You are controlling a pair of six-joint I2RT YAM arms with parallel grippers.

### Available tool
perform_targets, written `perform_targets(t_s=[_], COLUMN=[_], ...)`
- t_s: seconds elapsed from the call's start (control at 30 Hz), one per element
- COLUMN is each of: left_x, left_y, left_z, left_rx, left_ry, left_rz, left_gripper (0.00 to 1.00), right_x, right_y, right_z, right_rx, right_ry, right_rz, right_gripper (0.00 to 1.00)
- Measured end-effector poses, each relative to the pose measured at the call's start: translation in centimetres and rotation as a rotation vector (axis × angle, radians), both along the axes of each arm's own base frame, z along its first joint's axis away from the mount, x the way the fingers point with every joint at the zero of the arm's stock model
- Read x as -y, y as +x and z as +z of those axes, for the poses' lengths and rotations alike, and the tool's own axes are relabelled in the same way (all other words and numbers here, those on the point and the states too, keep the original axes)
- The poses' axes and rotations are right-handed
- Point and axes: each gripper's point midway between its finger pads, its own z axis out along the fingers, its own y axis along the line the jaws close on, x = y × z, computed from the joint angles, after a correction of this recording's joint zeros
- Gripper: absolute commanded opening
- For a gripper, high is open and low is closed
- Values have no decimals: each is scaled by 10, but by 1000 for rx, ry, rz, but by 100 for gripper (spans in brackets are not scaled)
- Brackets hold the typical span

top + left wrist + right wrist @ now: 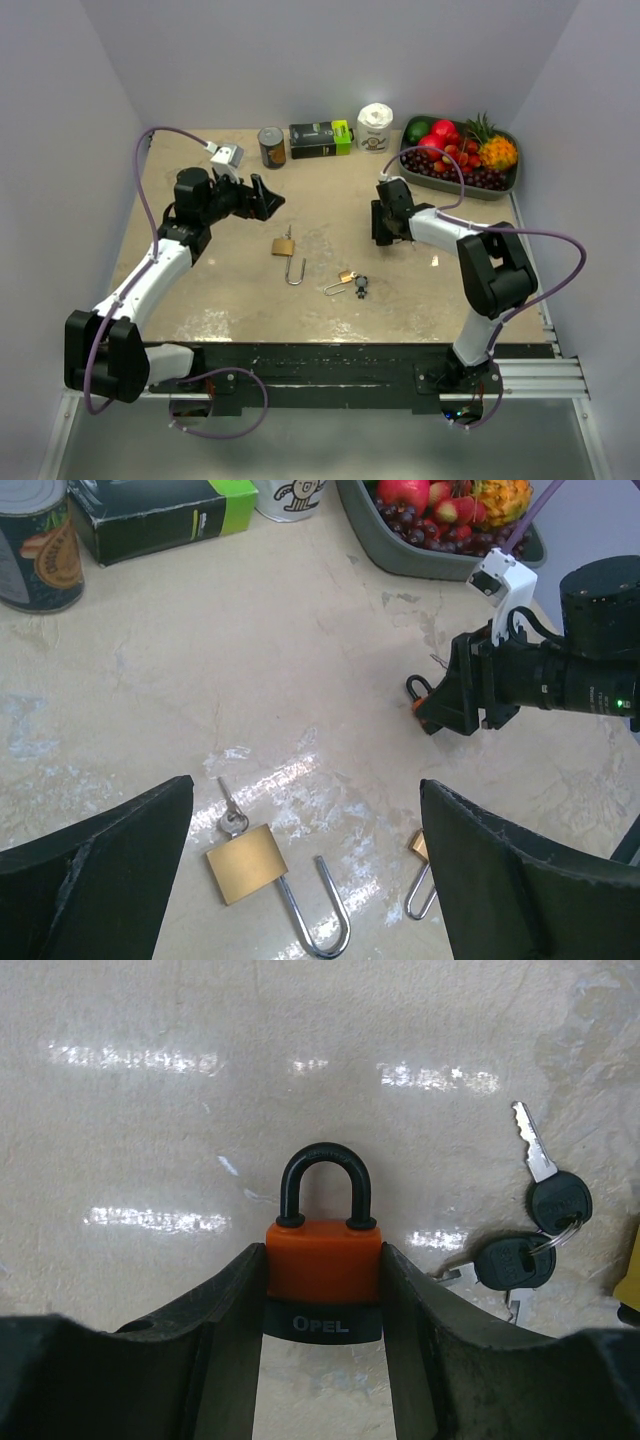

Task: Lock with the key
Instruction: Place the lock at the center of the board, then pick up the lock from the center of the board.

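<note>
The right gripper (322, 1295) was partly closed, its two fingers pressed against the sides of the orange lock (322, 1260), gripping it by the body. The lock's black shackle pointed away from the wrist, both legs seated in the body. It sat low over the table (330, 310), right of centre; whether it touched the surface could not be told. Just to its right lay two black-headed keys (558, 1202) on a ring, apart from the fingers.

The left gripper (307, 815) hovered over the left half of the table, spread wide and holding nothing. Below it, near the table's middle, lay a brass lock (245, 863) with its shackle swung open and a key (229, 812) at its base. A small lock (418, 845) lay beside that, toward the near edge.

Along the far edge stood a can (271, 147), a box (320, 139) and a cup (375, 127), with a fruit tray (505, 185) in the far right corner.
</note>
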Motion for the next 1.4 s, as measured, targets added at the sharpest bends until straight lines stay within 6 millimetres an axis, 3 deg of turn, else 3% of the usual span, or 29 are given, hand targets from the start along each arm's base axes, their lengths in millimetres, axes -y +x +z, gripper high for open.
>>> perform_targets(t_s=[0.07, 0.27, 0.4, 0.57, 0.73, 0.87, 0.97, 1.07, 1.23, 1.4], left_x=[1, 2, 3, 4, 5, 8, 12, 14, 17, 20], left_y=[0, -1, -3, -5, -9, -16, -22, -27, -35, -38], left_z=[-3, -7, -7, -10, -21, -26, -29, -33, -37, -36], left_rx=[-8, -22, -23, -24, -41, -31, -11, -7, -24, -26], left_ry=[1, 0, -1, 11, 45, 73, 97, 108, 93, 83], left_rz=[-4, -15, -22, -44, -78, -138, -199, -234, -269, -291], left_gripper=[99, 99, 99, 99, 99, 99, 99, 99, 99, 98], right_x=[3, 9, 8, 0, -21, -52, -66, -75, -94, -113], right_y=[1, 4, 5, 13, 10, -10, -34, -66, -120, -145], right_z=[-3, -5, -4, 8, 42, 92, 111, 108, 74, 52], right_rx=[-5, -8, -7, 16, 64, 153, 204, 230, 208, 220], right_ry=[-4, -4, 3, 34, 108, 186, 188, 136, 39, -24], right_rz=[-13, -52, -55, -33, 139, 481, 748, 1015, 1413, 1656], right_gripper=[33, 62, 76, 87, 89, 88, 87, 87, 82, 77])
